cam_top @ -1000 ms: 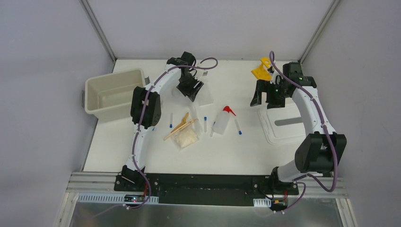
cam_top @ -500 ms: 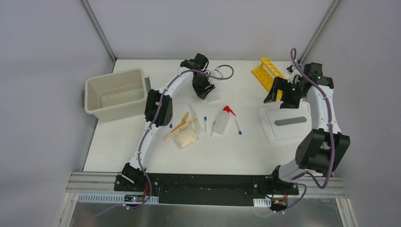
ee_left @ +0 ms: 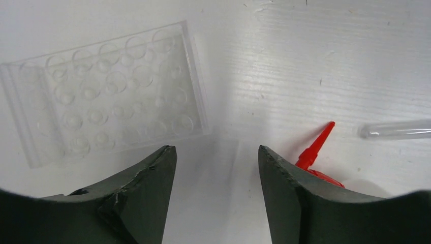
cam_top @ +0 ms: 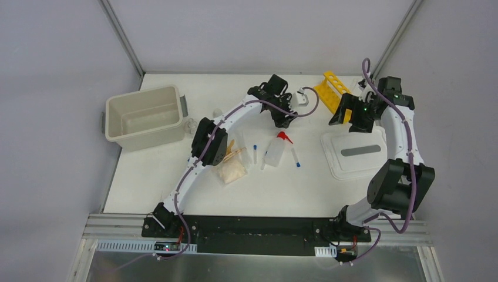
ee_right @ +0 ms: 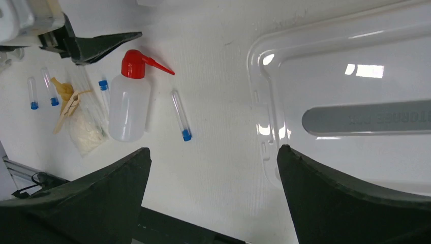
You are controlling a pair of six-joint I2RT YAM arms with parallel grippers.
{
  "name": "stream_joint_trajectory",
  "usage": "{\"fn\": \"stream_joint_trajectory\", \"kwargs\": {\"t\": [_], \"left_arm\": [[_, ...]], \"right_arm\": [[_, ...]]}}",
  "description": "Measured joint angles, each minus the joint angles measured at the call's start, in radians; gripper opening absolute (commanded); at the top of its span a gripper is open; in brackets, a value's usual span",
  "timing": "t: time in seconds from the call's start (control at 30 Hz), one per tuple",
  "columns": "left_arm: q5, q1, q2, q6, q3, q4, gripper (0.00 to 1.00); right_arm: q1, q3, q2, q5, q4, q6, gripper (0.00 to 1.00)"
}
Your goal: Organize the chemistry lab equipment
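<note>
White surface (cam_top: 264, 188) under grey walls. Clear squeeze bottle with red nozzle (cam_top: 275, 150) lies on its side, small blue-capped tubes (cam_top: 295, 157) beside it. My left pincer (ee_left: 216, 148) hovers released just beyond its nozzle; right pincer (ee_right: 213, 149), released, well right. I judge withdrawing my left pincer comes next: lift, move away.

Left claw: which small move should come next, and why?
Probably lift the left claw and move it away to the back left: the jaws stand open and empty above bare table, and the red nozzle lies just beside one finger.
</note>
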Motion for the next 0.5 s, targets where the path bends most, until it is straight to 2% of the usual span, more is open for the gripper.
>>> {"fn": "stream_joint_trajectory", "kwargs": {"t": [0.1,0.27,0.5], "left_arm": [[0.022,0.016,-0.079,-0.082,-0.106,0.056,0.83],[0.077,0.115,-0.364,-0.246,-0.385,0.085,0.97],[0.101,0.295,-0.806,-0.379,-0.65,0.121,0.99]], "right_arm": [[0.06,0.009,0.023,0.051,0.049,0.041,0.99],[0.253,0.127,0.17,0.181,0.116,0.085,0.99],[0.416,0.366,0.446,0.325,0.171,0.092,1.0]]}}
